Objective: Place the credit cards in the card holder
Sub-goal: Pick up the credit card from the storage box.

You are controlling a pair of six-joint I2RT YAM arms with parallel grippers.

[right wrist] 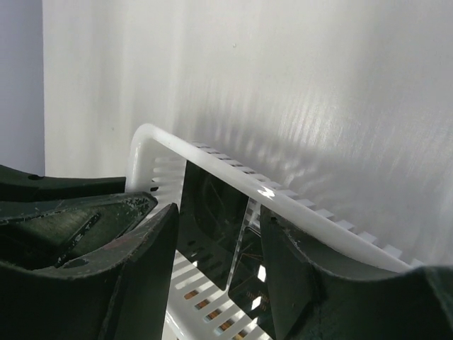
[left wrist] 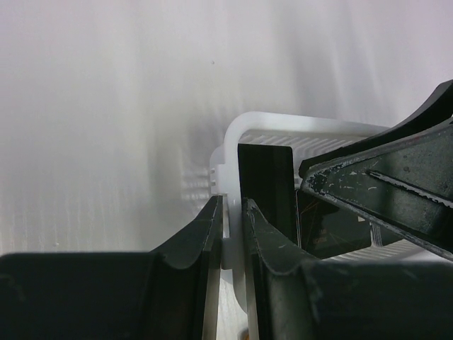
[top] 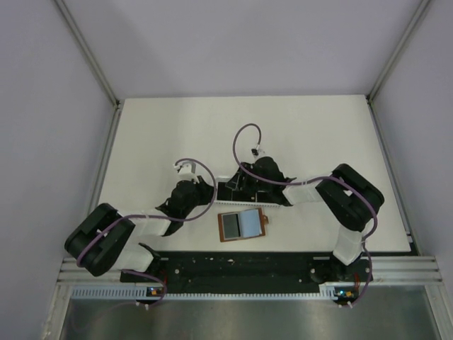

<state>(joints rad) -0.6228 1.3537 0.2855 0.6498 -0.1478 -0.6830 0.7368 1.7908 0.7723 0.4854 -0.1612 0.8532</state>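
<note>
The card holder (top: 242,224), a small brown wallet, lies open on the table with its bluish pockets up, just in front of both grippers. Black credit cards stand in a white slotted basket (right wrist: 283,200). My left gripper (left wrist: 233,205) is shut on the basket's left end wall, next to an upright card (left wrist: 265,184). My right gripper (right wrist: 218,212) is open and reaches into the basket, one finger on each side of an upright card (right wrist: 212,227); a second card (right wrist: 248,276) leans behind it. In the top view the left gripper is at the basket's left end and the right one is over the basket, with black cards showing between them.
The white table (top: 177,134) stretches behind the grippers, with grey walls on each side. The right gripper's finger (left wrist: 382,184) crosses the right of the left wrist view. A black rail (top: 241,265) runs along the near edge.
</note>
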